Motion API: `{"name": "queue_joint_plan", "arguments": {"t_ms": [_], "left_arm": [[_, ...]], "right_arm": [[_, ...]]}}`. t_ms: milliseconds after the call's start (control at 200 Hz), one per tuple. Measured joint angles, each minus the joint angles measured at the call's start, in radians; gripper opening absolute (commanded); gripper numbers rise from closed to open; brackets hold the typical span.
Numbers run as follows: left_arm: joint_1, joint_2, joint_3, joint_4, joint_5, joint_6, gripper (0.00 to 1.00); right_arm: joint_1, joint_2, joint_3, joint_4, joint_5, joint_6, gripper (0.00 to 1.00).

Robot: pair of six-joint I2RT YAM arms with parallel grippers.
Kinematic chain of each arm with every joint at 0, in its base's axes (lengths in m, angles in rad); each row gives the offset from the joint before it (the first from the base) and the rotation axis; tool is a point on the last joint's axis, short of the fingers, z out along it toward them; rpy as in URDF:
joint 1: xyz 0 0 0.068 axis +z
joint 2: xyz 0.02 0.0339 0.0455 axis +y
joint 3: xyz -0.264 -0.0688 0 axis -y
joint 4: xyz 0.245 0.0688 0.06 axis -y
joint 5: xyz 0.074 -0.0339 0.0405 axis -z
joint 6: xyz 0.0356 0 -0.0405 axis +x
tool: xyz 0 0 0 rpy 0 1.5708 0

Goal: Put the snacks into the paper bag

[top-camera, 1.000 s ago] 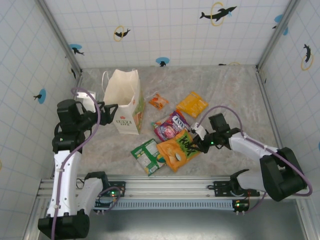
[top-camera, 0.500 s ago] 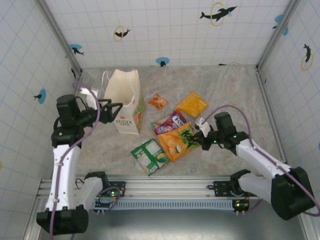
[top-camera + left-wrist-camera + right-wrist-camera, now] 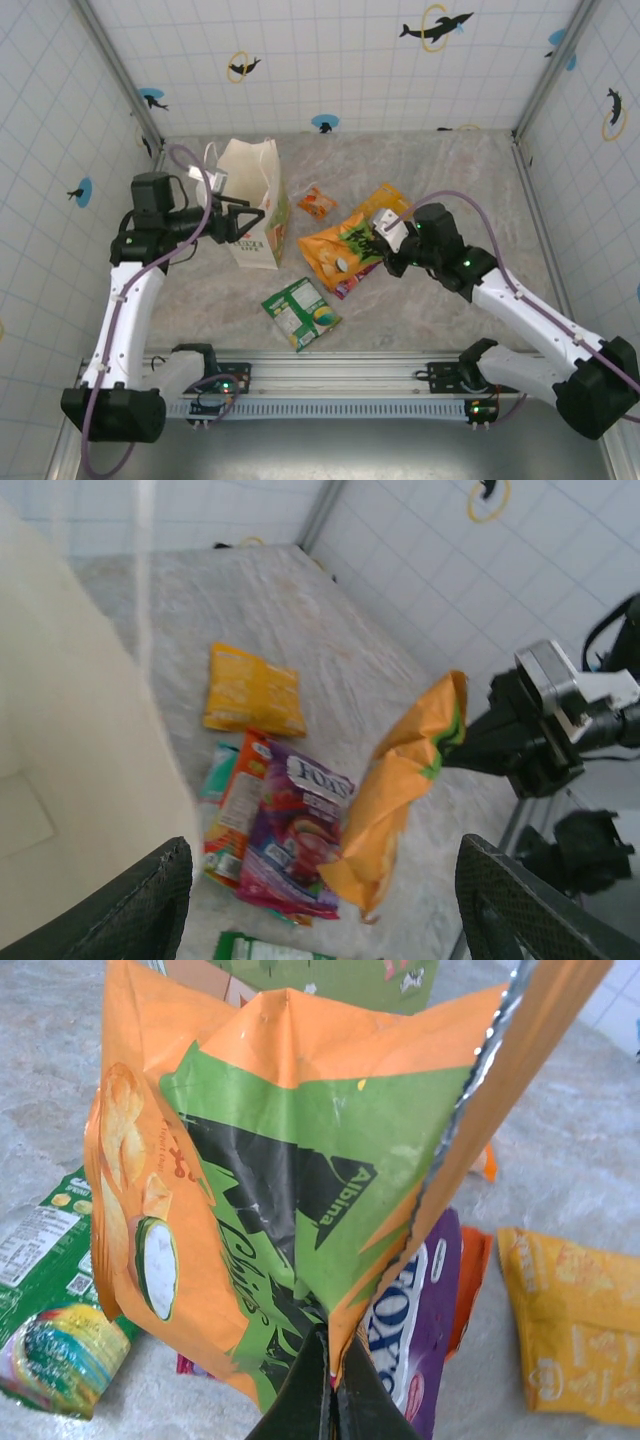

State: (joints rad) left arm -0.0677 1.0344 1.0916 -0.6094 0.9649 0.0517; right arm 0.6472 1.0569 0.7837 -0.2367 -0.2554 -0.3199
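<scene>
Right gripper (image 3: 384, 248): jaws pressed together, pinching sealed edge of large orange shiny packet with green lettering (image 3: 340, 250). Packet hangs over purple-pink foil packet (image 3: 285, 840) on grey marbled table (image 3: 450, 170). Left gripper (image 3: 247, 221): jaws spread wide, gripping nothing, just beside front of tall white paper bag (image 3: 248, 180), which stands upright at left.

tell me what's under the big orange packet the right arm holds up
The purple-pink foil packet lies below it, overlapping an orange-red packet. From above, the large orange packet in the right pincer hides most of both.
</scene>
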Motion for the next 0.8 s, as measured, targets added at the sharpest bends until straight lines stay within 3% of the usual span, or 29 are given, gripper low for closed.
{"name": "queue_joint_plan", "arguments": {"t_ms": [415,640,801], "left_arm": [[-0.365,0.211,0.182,-0.204,-0.24,0.184,0.71],[-0.459,0.306,0.246,-0.25,-0.308,0.241,0.71],[-0.475,0.328,0.26,-0.254,-0.325,0.261,0.65]], "right_arm": [[0.103,0.116,0.235,-0.08,0.068,-0.146,0.0],[0.141,0.14,0.269,-0.117,0.069,-0.194,0.0],[0.156,0.141,0.269,-0.119,0.071,-0.214,0.0]]}}
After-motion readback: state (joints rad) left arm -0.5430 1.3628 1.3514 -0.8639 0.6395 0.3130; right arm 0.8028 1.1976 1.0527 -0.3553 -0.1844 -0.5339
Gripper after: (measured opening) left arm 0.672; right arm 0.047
